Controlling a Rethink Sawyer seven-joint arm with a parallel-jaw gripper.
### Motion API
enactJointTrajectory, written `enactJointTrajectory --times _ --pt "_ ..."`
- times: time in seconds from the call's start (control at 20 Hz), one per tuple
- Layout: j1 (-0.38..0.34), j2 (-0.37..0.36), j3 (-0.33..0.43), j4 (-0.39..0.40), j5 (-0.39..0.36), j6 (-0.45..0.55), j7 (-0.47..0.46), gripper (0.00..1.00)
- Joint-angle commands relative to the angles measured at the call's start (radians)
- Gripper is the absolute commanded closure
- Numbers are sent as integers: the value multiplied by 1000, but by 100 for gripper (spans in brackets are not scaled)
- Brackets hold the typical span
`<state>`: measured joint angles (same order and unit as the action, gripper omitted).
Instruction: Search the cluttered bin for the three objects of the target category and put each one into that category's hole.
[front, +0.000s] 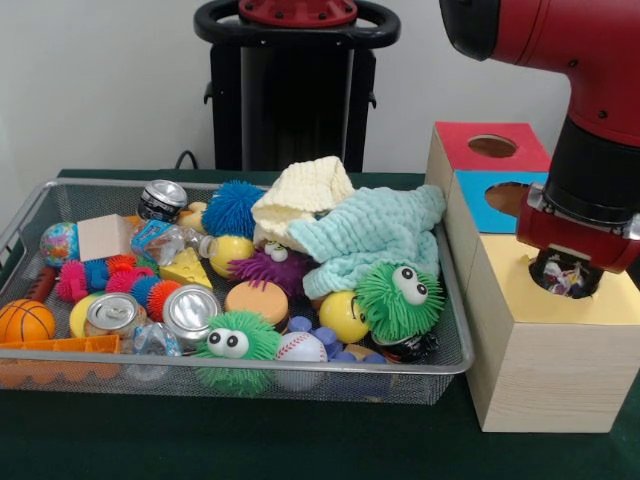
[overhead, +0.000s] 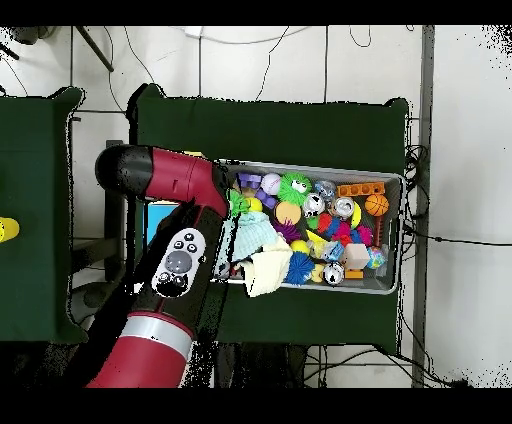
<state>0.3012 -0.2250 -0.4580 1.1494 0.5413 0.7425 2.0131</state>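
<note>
The silver wire-mesh bin (front: 250, 366) sits on the green table, full of toys; it also shows in the overhead view (overhead: 396, 236). Three wooden boxes stand at its right, with red (front: 470, 133), blue (front: 478, 196) and yellow (front: 560, 308) tops, each with a round hole. My gripper (front: 566, 276) is lowered into the yellow box's hole (front: 540, 270). A small crumpled shiny thing shows at its tip. In the overhead view the red arm (overhead: 180, 260) hides the gripper and most of the boxes.
The bin holds two green fuzzy toys with eyes (front: 400, 295) (front: 235, 345), three cans (front: 190, 310) (front: 112, 313) (front: 162, 197), a baseball (front: 300, 347), a basketball (front: 25, 320), a cheese wedge (front: 187, 268), a mint cloth (front: 375, 235) and a cream cloth (front: 300, 195).
</note>
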Motion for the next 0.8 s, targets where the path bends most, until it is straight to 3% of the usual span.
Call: enactJointTrajectory --times 0.05,0.25,0.3,0.5,0.6,0.8 --pt "-11 -66 18 2 6 65 269 0" --pt "-4 -84 3 1 -5 102 268 0" --pt "-6 -88 9 6 -9 80 247 100" --pt "-17 -86 21 13 0 21 238 100" --pt "-22 -87 19 -7 -9 84 228 100" --pt "-11 -102 10 16 -6 75 245 100"
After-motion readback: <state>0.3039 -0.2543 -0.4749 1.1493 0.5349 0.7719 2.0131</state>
